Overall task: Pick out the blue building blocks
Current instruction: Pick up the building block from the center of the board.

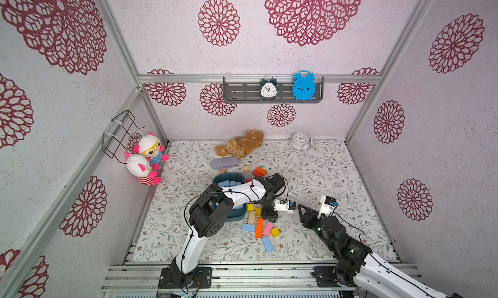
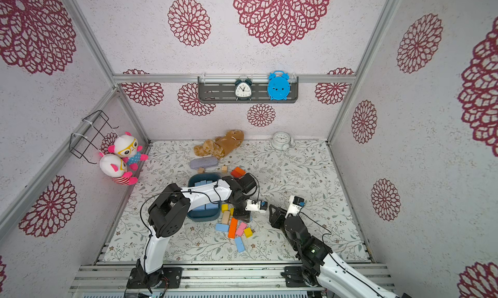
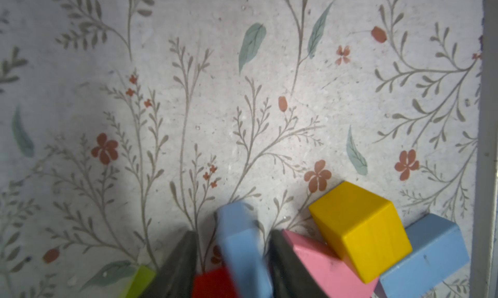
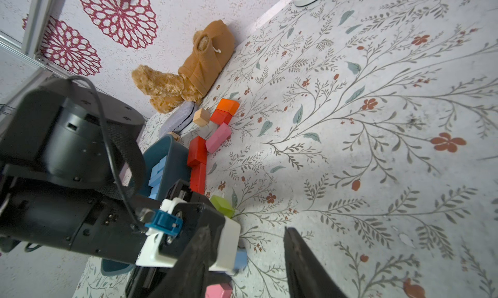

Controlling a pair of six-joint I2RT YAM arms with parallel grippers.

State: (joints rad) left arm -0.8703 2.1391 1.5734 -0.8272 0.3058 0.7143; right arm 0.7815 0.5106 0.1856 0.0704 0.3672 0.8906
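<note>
In the left wrist view a tilted, blurred blue building block stands between the jaws of my left gripper. It lies against one finger, and cloth and a red block show beside the other. Another blue block lies beside a yellow cube. In a top view that gripper points down beside the teal tray, which holds several blue blocks. Two more blue blocks lie loose. My right gripper hovers open and empty to the right.
Orange, pink, yellow and tan blocks crowd the loose blue ones. Red and orange blocks lie behind the tray. A plush bear, a grey pouch and a white clock sit at the back.
</note>
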